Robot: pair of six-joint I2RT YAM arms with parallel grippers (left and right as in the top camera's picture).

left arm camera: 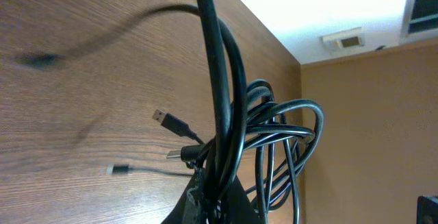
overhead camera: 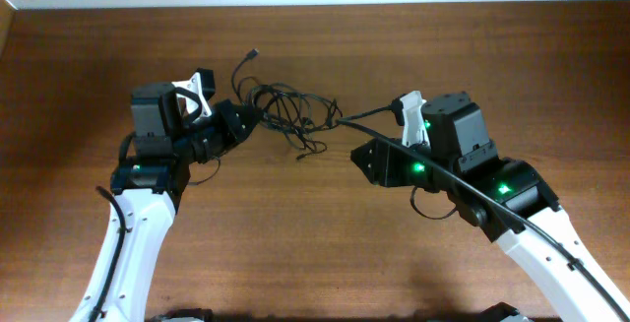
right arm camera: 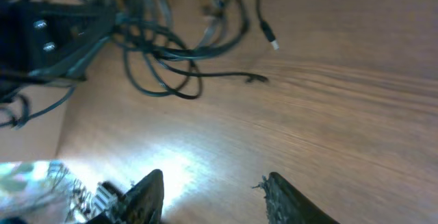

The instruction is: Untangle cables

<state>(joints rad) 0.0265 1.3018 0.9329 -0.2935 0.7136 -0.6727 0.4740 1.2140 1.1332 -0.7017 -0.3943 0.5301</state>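
Early on, left gripper [overhead camera: 244, 121] pinches the tangled cables [overhead camera: 295, 115]; right gripper [right arm camera: 213, 177], spread and empty, likely needs a loose strand [right arm camera: 219, 75] ahead.

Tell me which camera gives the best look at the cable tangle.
Overhead. It shows the whole tangle of cables, with every loop and loose end in frame at once. The left wrist view sees only a close bundle with a few plug ends, partly blurred. The right wrist view catches part of the loops along its top edge.
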